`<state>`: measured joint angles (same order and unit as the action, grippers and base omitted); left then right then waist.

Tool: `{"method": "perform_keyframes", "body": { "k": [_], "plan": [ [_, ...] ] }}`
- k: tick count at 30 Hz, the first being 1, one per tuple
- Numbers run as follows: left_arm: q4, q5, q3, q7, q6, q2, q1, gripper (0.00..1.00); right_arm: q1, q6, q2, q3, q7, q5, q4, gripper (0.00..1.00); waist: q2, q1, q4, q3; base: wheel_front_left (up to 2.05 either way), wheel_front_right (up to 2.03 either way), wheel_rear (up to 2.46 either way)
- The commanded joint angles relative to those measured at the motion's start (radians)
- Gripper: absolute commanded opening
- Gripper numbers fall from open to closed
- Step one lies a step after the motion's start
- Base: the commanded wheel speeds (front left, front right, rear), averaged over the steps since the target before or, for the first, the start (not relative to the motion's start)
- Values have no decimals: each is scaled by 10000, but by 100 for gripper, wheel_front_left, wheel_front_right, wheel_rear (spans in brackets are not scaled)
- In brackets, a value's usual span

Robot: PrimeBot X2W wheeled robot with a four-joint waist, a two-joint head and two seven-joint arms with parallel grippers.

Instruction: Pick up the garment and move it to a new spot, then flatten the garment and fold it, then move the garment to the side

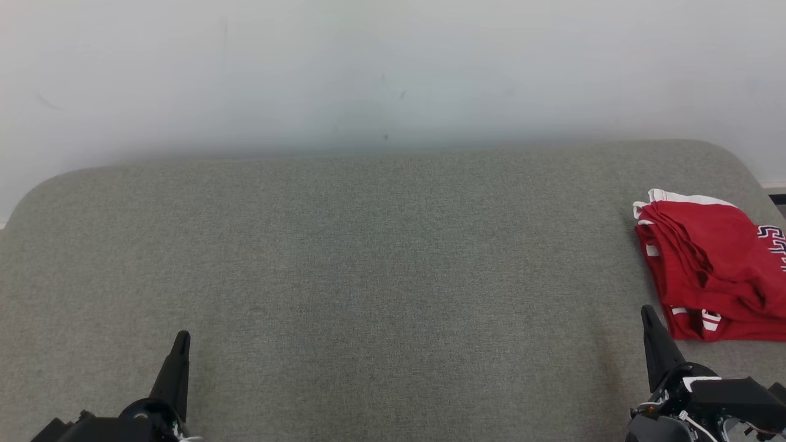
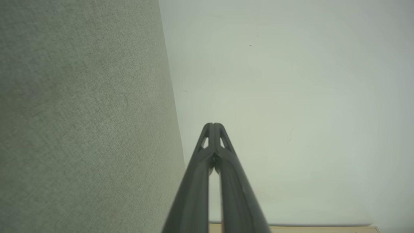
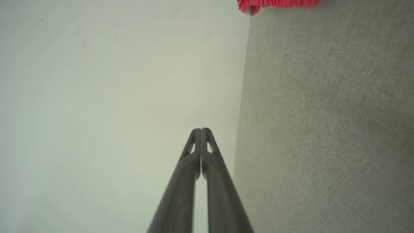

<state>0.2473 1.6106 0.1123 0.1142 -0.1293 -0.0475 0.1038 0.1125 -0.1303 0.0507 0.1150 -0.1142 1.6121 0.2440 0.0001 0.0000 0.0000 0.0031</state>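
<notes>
A red garment (image 1: 715,264) with white trim lies folded in a stack at the far right of the grey fabric table (image 1: 368,258), partly cut off by the head view's right edge. A strip of it (image 3: 278,4) shows at the top of the right wrist view. My right gripper (image 1: 648,313) is shut and empty, its tip just left of the garment's near corner, apart from it. My left gripper (image 1: 182,337) is shut and empty near the table's front left. Both wrist views show the fingertips pressed together, left (image 2: 213,124) and right (image 3: 201,130).
A pale wall (image 1: 393,67) rises behind the table's rounded far edge. The grey fabric surface stretches wide between the two grippers.
</notes>
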Motion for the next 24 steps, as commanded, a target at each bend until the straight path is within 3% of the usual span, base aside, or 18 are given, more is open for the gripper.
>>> {"method": "perform_keyframes", "body": {
  "k": [1,24],
  "plan": [
    [-35,48,32,32,-29,-52,107,0,-81,-7,-23,15,-28,14,-13,0,-1,0,0,0,0,0,0],
    [-35,48,30,32,-29,-52,106,0,-81,-7,-23,13,-27,15,-12,0,-1,0,0,0,0,0,0]
  ]
}}
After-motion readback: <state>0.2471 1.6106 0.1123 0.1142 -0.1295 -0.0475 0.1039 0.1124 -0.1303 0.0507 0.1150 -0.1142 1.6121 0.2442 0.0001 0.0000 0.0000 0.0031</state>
